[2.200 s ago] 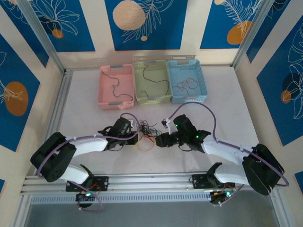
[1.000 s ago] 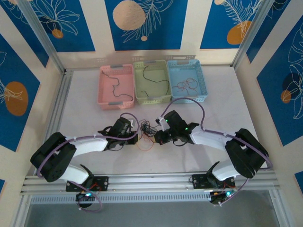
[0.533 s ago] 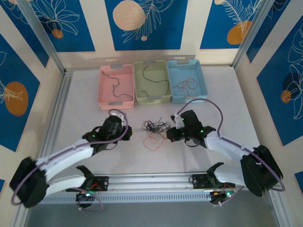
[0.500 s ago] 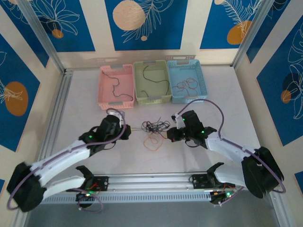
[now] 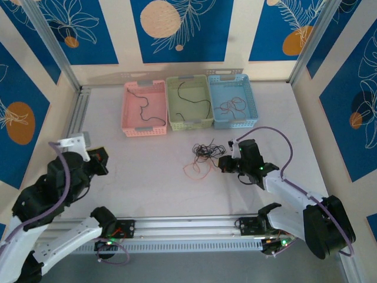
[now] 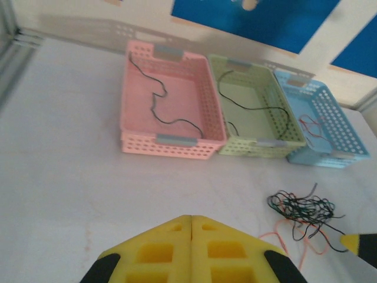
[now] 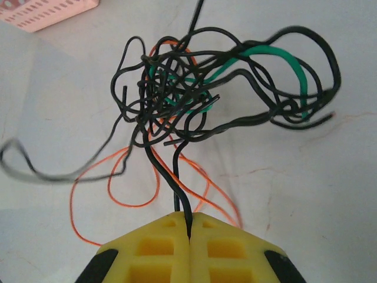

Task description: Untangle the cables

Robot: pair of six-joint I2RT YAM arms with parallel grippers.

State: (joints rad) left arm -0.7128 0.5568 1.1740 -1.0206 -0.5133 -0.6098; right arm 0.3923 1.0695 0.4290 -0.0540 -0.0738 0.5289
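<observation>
Hair-thin black, orange and green cables [image 7: 194, 94] tangled just ahead of right gripper [image 7: 189, 227], jaws clamped on one black strand. Bare white tabletop [image 5: 141, 171] between tangle and left gripper [image 6: 191, 223], jaws closed, empty. Pink, green, blue perforated plastic baskets [image 5: 189, 124] far ahead of both.

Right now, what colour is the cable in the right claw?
Black: the cable shows best in the right wrist view.
</observation>
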